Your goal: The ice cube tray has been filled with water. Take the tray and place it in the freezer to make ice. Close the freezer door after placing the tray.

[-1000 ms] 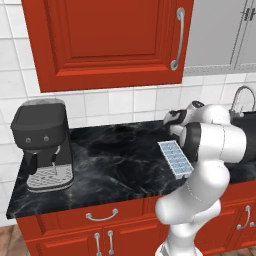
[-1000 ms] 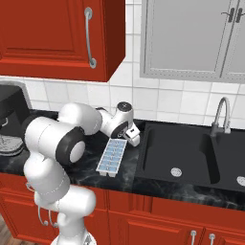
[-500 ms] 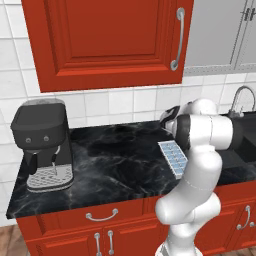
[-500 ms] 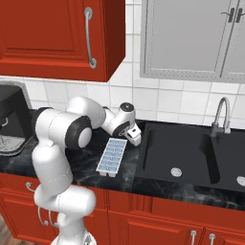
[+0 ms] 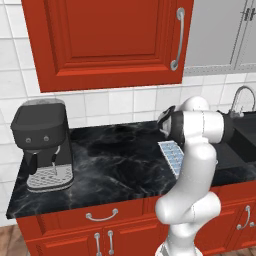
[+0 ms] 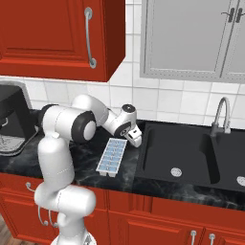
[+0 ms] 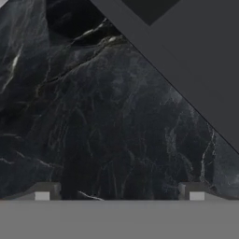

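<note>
The ice cube tray (image 6: 111,156) lies flat on the black marble counter (image 6: 83,153), just left of the sink, its light-blue cells filled with water (image 6: 114,151). In the left base view the tray (image 5: 170,151) is partly hidden behind my arm. My gripper (image 6: 136,141) hangs low over the counter at the tray's far right corner, between the tray and the sink rim. In the hand view the gripper (image 7: 119,195) is open, with the fingertips (image 7: 42,194) wide apart over bare marble and nothing between them. The freezer and the freezer door are out of view.
A black sink (image 6: 184,160) with a curved tap (image 6: 221,115) lies right of the tray; its rim (image 7: 186,70) crosses the hand view. A coffee machine (image 5: 42,142) stands at the counter's left. Red wall cabinets (image 5: 110,40) and grey ones (image 6: 191,38) hang above.
My elbow has swung up and over toward the left, and the hand has shifted slightly down by the tray's far end. The tray has not moved and the jaws have stayed open.
</note>
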